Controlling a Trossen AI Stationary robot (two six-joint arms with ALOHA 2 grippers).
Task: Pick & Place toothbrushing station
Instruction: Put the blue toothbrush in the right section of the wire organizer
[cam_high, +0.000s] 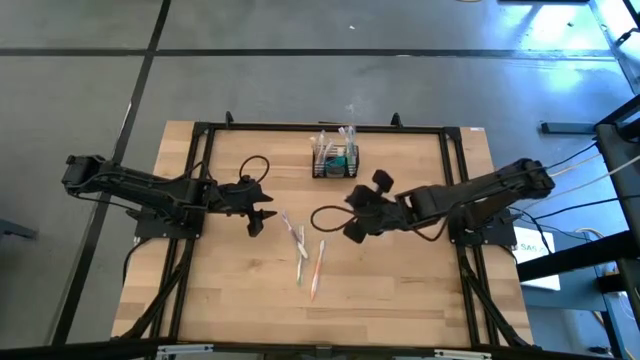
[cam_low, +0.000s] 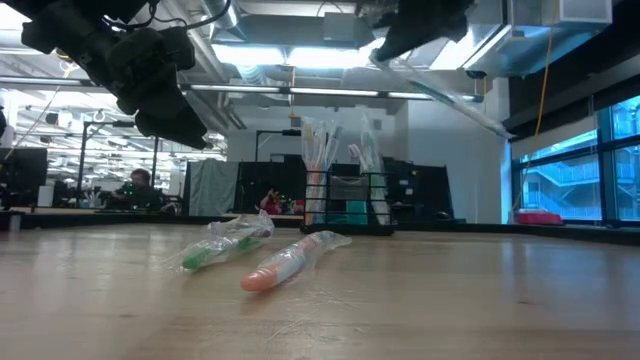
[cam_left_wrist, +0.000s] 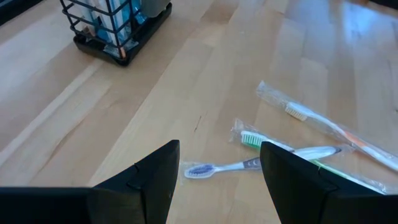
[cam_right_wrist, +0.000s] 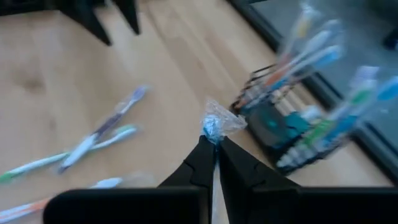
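Note:
The toothbrushing station (cam_high: 335, 162), a black wire caddy, stands on the table's far middle with several wrapped toothbrushes upright in it and a teal tube. It also shows in the right wrist view (cam_right_wrist: 283, 134). My right gripper (cam_right_wrist: 215, 142) hangs high over the table's middle (cam_high: 350, 232), near side of the caddy, shut on a plastic-wrapped toothbrush (cam_right_wrist: 217, 123). My left gripper (cam_left_wrist: 217, 152) waits open at the left (cam_high: 262, 212), above the wood. Three loose toothbrushes (cam_high: 303, 250) lie flat between the arms. My right gripper pinches the wrapped toothbrush between its two fingertips, just behind the head end (cam_right_wrist: 214, 132). The crumpled wrapper end and a blue head stick out past the tips. The fingers slant down toward the left arm. The brush is lifted clear of the table; its handle sticks out beyond the fingers.
Loose on the wood lie a wrapped blue-headed brush (cam_left_wrist: 217, 168), a wrapped green-headed one (cam_left_wrist: 273, 144) and a wrapped white-and-orange one (cam_left_wrist: 323, 121). A black frame (cam_high: 300, 128) runs round the table. Bare wood lies toward the near edge.

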